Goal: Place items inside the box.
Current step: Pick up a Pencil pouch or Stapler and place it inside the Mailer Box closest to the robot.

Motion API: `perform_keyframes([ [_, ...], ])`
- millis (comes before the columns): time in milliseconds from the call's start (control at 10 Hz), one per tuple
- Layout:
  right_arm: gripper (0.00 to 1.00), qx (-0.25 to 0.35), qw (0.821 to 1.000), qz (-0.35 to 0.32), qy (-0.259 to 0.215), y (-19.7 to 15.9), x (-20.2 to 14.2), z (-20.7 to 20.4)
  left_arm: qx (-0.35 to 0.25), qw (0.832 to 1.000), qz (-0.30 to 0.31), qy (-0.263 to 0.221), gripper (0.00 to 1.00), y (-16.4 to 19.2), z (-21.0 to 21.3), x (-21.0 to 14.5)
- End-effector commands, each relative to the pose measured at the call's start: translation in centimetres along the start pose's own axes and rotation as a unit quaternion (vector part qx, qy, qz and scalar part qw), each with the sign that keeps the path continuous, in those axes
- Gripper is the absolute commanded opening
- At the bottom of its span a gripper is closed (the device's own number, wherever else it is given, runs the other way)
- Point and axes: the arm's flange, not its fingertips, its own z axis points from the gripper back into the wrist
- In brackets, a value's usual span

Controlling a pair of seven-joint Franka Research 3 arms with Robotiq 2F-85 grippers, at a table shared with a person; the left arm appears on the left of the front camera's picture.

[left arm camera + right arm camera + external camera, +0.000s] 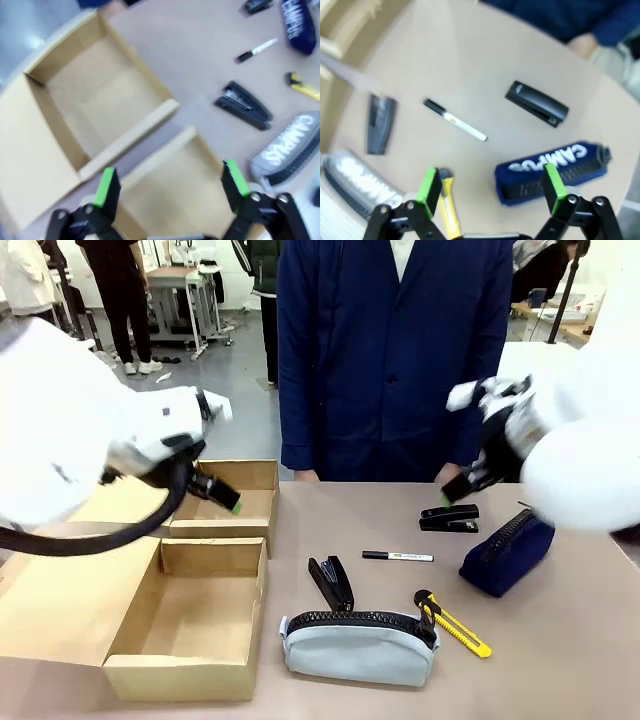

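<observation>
Hovering above the two open brown cardboard boxes, at the left of the beige desk (380,510), the left arm's fingers (106,186) stand wide apart and hold nothing. The right arm's fingers (431,185) are spread just as wide, also without a load, above the navy blue fabric pouch (550,167) printed "CAMPUS". Every item lies on the desk outside the boxes. One black stapler (449,519) sits just beyond the pouch, and a black-and-white marker (398,556) lies mid-desk. Beside the marker is a second black stapler (333,583). Nearest the camera are a grey zip pencil case (360,648) and a yellow-black utility knife (452,623). A person in a dark blue coat (395,350) stands opposite.
</observation>
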Motion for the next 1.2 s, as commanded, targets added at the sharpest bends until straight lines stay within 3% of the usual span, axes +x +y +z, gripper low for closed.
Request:
perform_keyframes([
  [0, 1.00, 0.052, 0.993, -0.105, 0.013, -0.2, -0.6, 8.4, -0.048, 0.998, 0.032, 0.001, 1.00, 0.6, 8.0, -1.0],
  [100, 1.00, 0.121, 0.977, -0.174, 0.018, -1.6, -2.5, 12.3, -0.081, 0.995, 0.061, 0.014, 1.00, 2.2, 11.4, -1.7],
  [200, 1.00, 0.144, 0.962, -0.233, 0.000, -3.9, -4.8, 15.0, -0.148, 0.985, 0.092, 0.021, 1.00, 5.2, 13.7, -2.9],
  [300, 1.00, 0.185, 0.941, -0.281, -0.038, -6.8, -7.9, 17.4, -0.166, 0.973, 0.157, -0.015, 1.00, 8.2, 15.9, -4.7],
  [400, 1.00, 0.223, 0.912, -0.331, -0.088, -10.2, -11.3, 19.4, -0.221, 0.949, 0.215, -0.059, 1.00, 12.1, 17.6, -7.4],
  [500, 1.00, 0.246, 0.872, -0.397, -0.146, -14.2, -15.4, 20.2, -0.253, 0.915, 0.288, -0.124, 1.00, 17.2, 19.2, -10.5],
  [700, 1.00, 0.283, 0.807, -0.484, -0.185, -20.0, -21.4, 19.8, -0.277, 0.846, 0.393, -0.230, 1.00, 19.0, 17.9, -16.0],
  [800, 1.00, 0.288, 0.785, -0.513, -0.193, -21.4, -23.4, 19.0, -0.284, 0.822, 0.424, -0.252, 1.00, 19.2, 16.6, -16.8],
  [900, 1.00, 0.287, 0.771, -0.537, -0.187, -22.7, -24.7, 18.3, -0.285, 0.803, 0.451, -0.267, 1.00, 18.6, 14.9, -17.5],
  [1000, 1.00, 0.273, 0.763, -0.555, -0.187, -23.4, -25.5, 17.8, -0.283, 0.796, 0.467, -0.261, 1.00, 17.8, 13.5, -16.7],
  [1100, 1.00, 0.271, 0.777, -0.537, -0.186, -26.3, -24.0, 24.0, -0.281, 0.815, 0.450, -0.233, 1.00, 24.5, 20.4, -17.2],
])
